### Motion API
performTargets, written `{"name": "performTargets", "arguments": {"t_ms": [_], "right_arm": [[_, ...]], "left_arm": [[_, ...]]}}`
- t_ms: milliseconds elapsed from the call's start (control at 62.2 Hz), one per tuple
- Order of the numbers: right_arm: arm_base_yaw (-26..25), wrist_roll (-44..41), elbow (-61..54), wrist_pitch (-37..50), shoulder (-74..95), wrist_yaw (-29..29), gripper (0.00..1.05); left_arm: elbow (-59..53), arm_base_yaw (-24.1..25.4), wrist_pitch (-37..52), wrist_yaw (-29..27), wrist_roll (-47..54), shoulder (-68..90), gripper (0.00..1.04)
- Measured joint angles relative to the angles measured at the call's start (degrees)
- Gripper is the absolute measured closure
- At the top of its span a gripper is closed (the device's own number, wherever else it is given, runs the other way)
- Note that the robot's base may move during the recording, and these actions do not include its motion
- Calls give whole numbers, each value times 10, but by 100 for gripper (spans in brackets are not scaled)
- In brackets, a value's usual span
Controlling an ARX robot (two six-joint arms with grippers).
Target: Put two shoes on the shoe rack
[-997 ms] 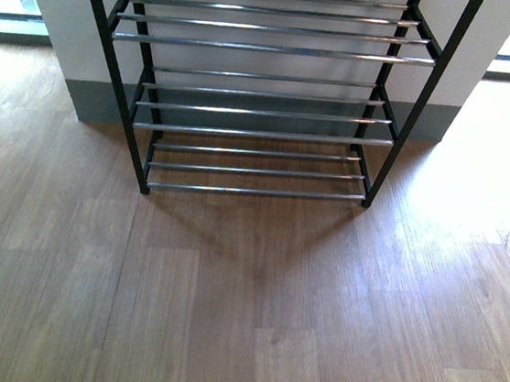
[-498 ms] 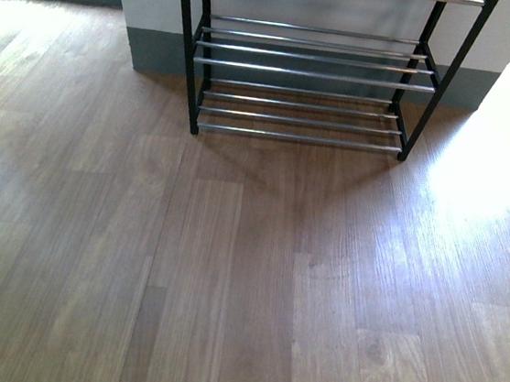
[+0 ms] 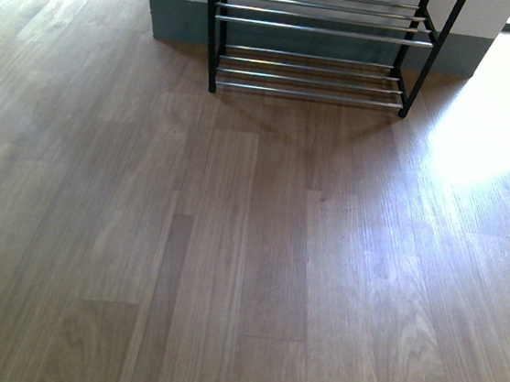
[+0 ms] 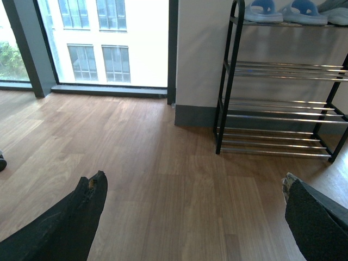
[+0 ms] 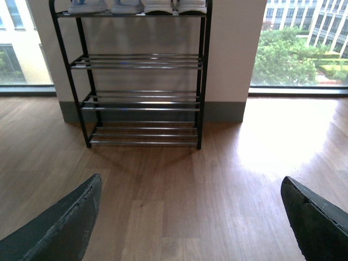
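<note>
The shoe rack [image 3: 315, 30], a black frame with chrome bars, stands against the wall at the far end of the wood floor. Its lower tiers hold nothing. In the left wrist view the rack [image 4: 234, 81] carries two pale blue slides [image 4: 263, 11] on its top tier, with a grey sneaker's edge [image 4: 338, 6] beside them. The right wrist view shows the rack [image 5: 144, 100] with the slides [image 5: 87, 5] and two white-soled sneakers [image 5: 174, 5] on top. My left gripper [image 4: 194, 178] and right gripper [image 5: 191, 180] are both open and empty above the floor. Neither shows in the front view.
A white wall with a grey skirting [image 3: 178, 21] runs behind the rack. Large windows [image 4: 109, 43] flank it, another on the other side [image 5: 299, 49]. A small dark object [image 4: 1, 162] lies on the floor at the left wrist view's edge.
The front view has drawn back from the rack. The rack now looks smaller and sits higher in the picture, with more floor in front of it.
</note>
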Motion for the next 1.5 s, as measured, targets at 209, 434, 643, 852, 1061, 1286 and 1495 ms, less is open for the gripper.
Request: {"name": "performTargets", "arguments": {"t_ms": [209, 434, 643, 852, 1061, 1286, 1495], "right_arm": [[0, 0, 0, 0, 0, 1, 9], [0, 0, 0, 0, 0, -1, 9], [0, 0, 0, 0, 0, -2, 9], [0, 0, 0, 0, 0, 0, 9], [0, 0, 0, 0, 0, 2, 9], [0, 0, 0, 0, 0, 1, 9], [0, 0, 0, 0, 0, 1, 9]], "left_arm": [[0, 0, 0, 0, 0, 0, 9], [0, 0, 0, -1, 0, 0, 9], [0, 0, 0, -2, 0, 0, 9], [0, 0, 0, 1, 0, 0, 9], [0, 0, 0, 0, 0, 0, 9], [0, 0, 0, 0, 0, 0, 9], [0, 0, 0, 1, 0, 0, 9]]}}
